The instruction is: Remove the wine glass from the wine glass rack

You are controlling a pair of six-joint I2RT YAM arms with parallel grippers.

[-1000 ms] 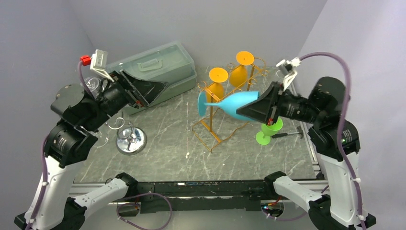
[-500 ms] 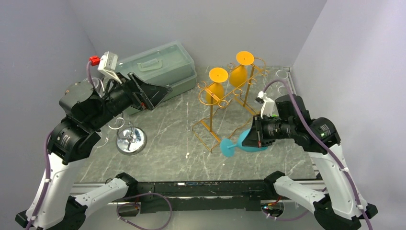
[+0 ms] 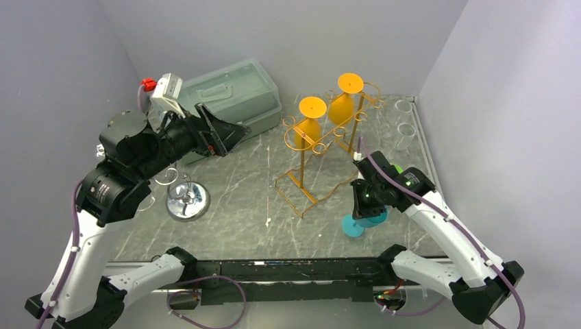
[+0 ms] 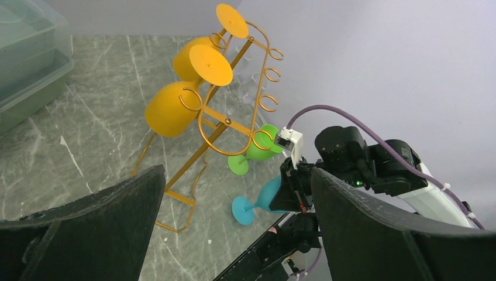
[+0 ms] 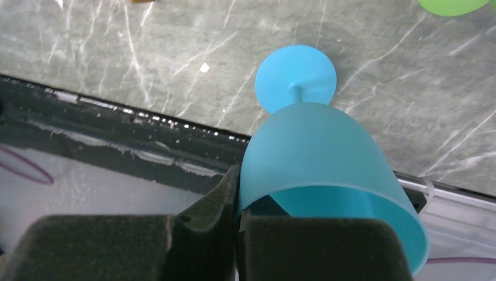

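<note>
L gripper spread, empty, well left of wine glass rack. Right of rack & off it: blue wine glass, tilted, bowl rim pinched by R gripper. Prob. light, stiff plastic, slick; rim hold could slip, the bowl's safer.

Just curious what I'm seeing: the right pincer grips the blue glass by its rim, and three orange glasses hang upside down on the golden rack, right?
Only two orange glasses hang upside down on the golden rack, not three; the top external view shows it. The right pincer does grip the blue glass by its rim.
</note>
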